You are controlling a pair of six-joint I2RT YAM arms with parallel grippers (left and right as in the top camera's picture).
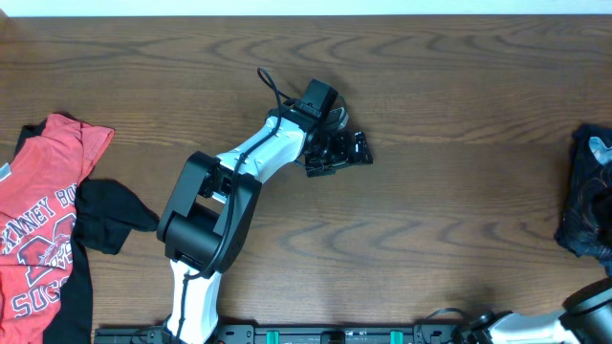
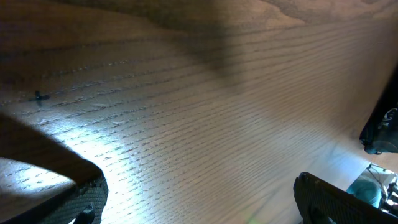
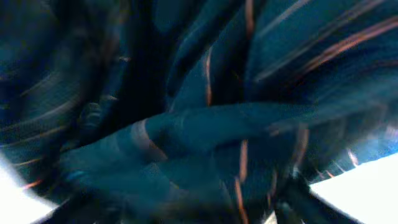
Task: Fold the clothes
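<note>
At the right edge of the tabletop [image 1: 402, 239], the dark blue jeans lie bunched; their orange-lined folds fill the right wrist view in a blur. Step, as judged: gathering the jeans for spreading, with no fold yet made. Whether the right hand is open or grips cloth cannot be told. The left hand [image 1: 337, 151] hovers over bare wood at centre, fingers [image 2: 81, 199] spread wide, empty. The next move calls for drawing the jeans to the centre and flattening them. A red T-shirt [image 1: 38, 229] lies far left.

left arm [image 1: 256, 155]: white links, black joint housings | cable [image 1: 272, 91]: black loop | jaws: black
</note>
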